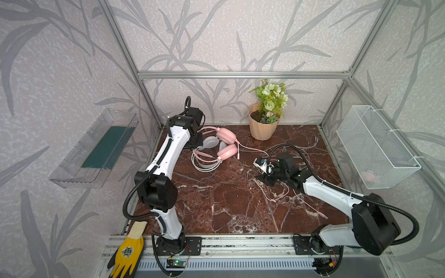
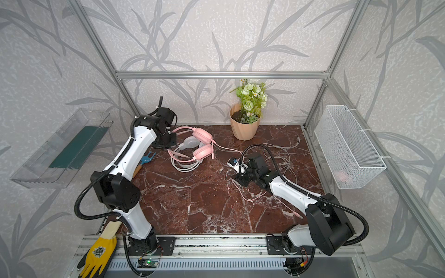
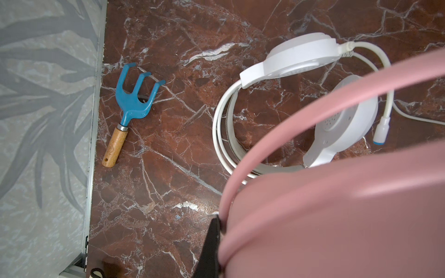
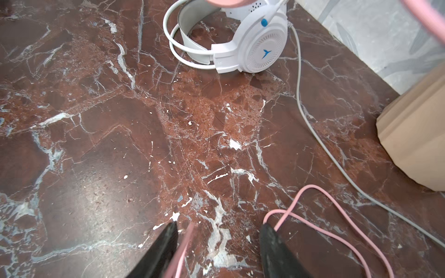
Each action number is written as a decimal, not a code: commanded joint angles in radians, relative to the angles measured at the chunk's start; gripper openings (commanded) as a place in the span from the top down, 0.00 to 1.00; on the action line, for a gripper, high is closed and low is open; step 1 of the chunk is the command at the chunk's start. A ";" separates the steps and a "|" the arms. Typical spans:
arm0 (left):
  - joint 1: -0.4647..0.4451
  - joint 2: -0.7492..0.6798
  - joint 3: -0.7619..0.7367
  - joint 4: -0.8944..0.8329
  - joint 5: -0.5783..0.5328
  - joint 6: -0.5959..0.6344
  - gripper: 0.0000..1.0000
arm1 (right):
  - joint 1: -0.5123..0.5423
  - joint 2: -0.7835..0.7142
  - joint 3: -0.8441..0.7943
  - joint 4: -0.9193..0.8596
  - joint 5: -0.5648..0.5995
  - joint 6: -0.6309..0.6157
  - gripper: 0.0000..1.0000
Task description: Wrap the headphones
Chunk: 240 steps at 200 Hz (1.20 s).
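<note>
We noted: right gripper point(image 4: 219, 225) gaping, pink cable point(image 4: 186, 243) could slip out; left gripper point(image 3: 220, 231), 11 o'clock, gripped pink headphones point(image 1: 226, 135).

Each arm has white links and black joint housings. A black ribbed hose point(image 1: 125, 203) loops beside the left arm point(image 1: 168, 149). The right arm point(image 1: 322, 192) carries another, running to the wrist behind the right gripper point(image 4: 219, 225). Its fingers point(image 4: 163, 248) are black and tapered. Farthest from it sits a black base plate point(image 1: 299, 245).
</note>
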 commanded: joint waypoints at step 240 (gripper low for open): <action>0.116 -0.025 0.229 0.013 -0.078 -0.071 1.00 | 0.157 0.153 -0.100 0.195 0.194 0.463 0.24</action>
